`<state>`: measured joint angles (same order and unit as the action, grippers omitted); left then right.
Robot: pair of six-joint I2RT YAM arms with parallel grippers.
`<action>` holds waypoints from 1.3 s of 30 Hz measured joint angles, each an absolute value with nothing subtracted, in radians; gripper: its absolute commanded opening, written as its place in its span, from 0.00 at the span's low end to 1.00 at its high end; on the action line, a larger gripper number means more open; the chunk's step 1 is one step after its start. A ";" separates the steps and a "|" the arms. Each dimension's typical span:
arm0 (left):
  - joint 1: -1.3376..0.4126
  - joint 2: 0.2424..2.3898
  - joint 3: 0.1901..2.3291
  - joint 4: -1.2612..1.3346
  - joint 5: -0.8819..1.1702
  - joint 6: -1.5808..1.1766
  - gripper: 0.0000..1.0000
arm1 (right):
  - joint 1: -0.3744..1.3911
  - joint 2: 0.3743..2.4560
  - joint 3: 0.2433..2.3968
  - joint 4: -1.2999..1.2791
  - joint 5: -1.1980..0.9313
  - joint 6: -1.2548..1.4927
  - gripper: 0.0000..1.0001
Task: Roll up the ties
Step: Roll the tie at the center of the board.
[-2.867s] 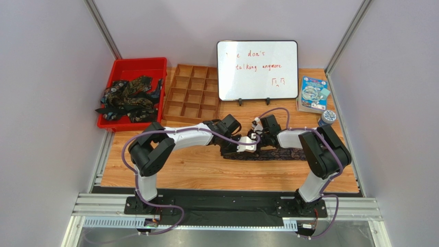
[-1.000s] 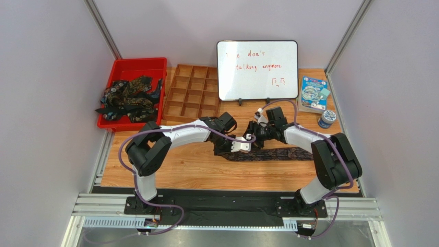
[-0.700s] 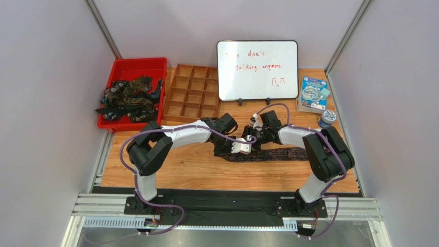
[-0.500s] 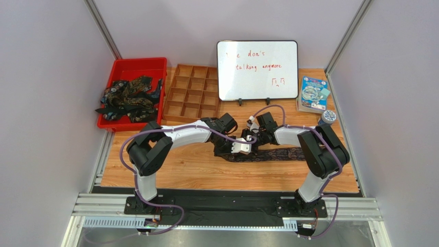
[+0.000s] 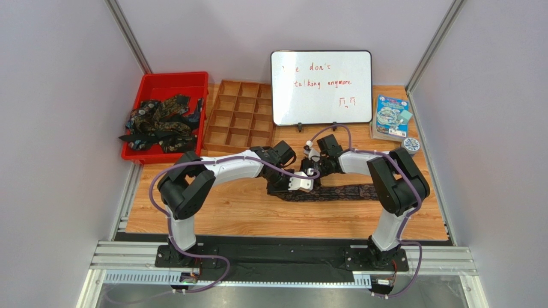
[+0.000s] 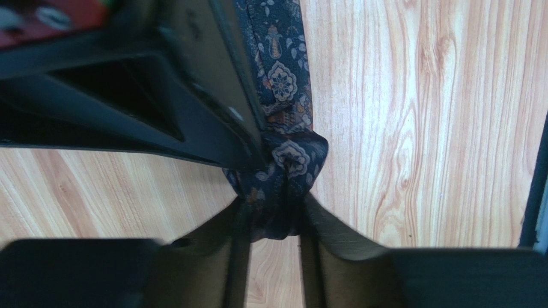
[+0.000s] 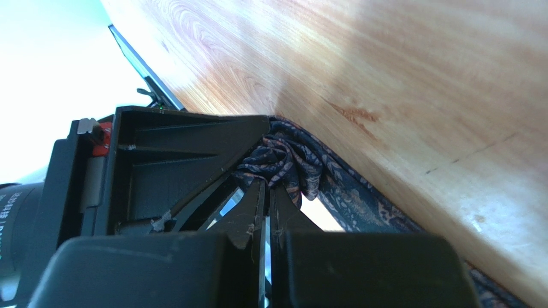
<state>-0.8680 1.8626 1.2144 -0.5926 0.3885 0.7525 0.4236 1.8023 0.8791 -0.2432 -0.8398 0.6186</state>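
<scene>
The table (image 5: 257, 215) (pale wood) bears a tie (image 5: 350, 191), whiteboard (image 5: 321, 86), bin (image 5: 170, 76), tray (image 5: 239, 119).

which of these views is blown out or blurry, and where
Right wrist: top-left corner washed out white, glare across the table, right tool dark and soft. Left wrist: tie print sharp, left tool a black silhouette. Top external: evenly lit, sharp.

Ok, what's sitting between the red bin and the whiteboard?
A wooden compartment tray, seen in the top view, between the red bin and whiteboard.
</scene>
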 measured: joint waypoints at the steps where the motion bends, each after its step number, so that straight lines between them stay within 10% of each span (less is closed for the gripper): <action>1: -0.867 1.860 1.209 -0.587 0.392 0.755 0.50 | 0.421 1.807 0.889 -0.253 -0.842 0.601 0.00; 16: -0.824 1.732 1.074 -0.421 0.493 0.651 0.73 | 0.347 1.921 0.914 -0.277 -0.959 0.498 0.00; 39: -0.824 1.742 0.838 0.144 0.516 0.366 0.53 | 0.299 1.943 0.891 -0.282 -0.980 0.424 0.00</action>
<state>-0.8242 1.7424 0.8383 0.1440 0.5159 0.3656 0.2985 1.9434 0.8909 -0.2821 -0.9798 0.4244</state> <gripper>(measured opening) 0.636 0.007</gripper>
